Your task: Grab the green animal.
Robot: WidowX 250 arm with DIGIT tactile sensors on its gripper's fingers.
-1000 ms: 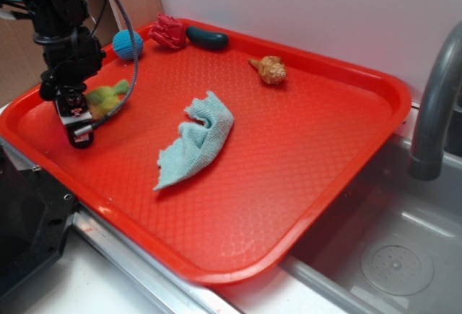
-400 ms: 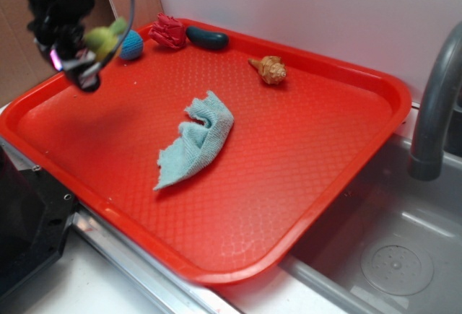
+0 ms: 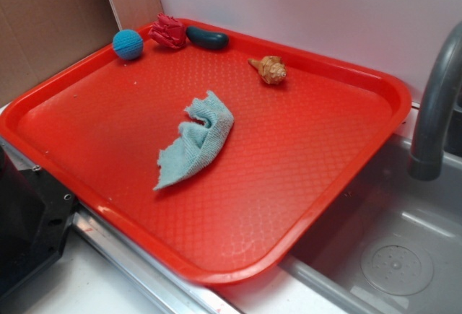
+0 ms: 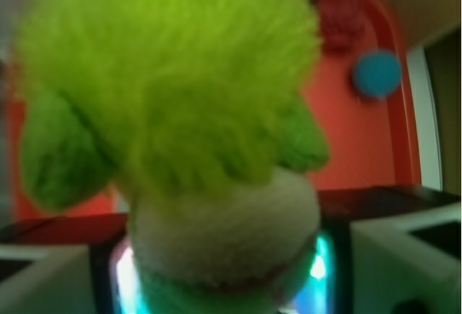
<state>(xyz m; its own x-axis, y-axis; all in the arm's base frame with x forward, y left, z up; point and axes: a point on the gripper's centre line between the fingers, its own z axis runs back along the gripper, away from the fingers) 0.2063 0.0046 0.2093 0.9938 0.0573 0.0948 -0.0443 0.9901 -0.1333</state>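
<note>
The gripper [image 4: 224, 285] pinches the green animal [image 4: 170, 90], filling the wrist view, high above the red tray [image 3: 346, 148] with its blue ball [image 3: 128, 43] and teal cloth [image 3: 196, 139].

Red tray [image 3: 303, 177] beside sink [image 3: 393, 256]. Teal cloth [image 3: 196, 141] at centre; blue ball [image 3: 128, 43], red toy [image 3: 168, 31], dark green pickle [image 3: 207, 37] around 11 o'clock. Shell [image 3: 269, 69] at 1 o'clock.

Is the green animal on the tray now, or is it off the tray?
Off the tray. The green animal fills the wrist view, close against the claw, with the red tray far behind. In the exterior view it is nowhere on the tray.
</note>
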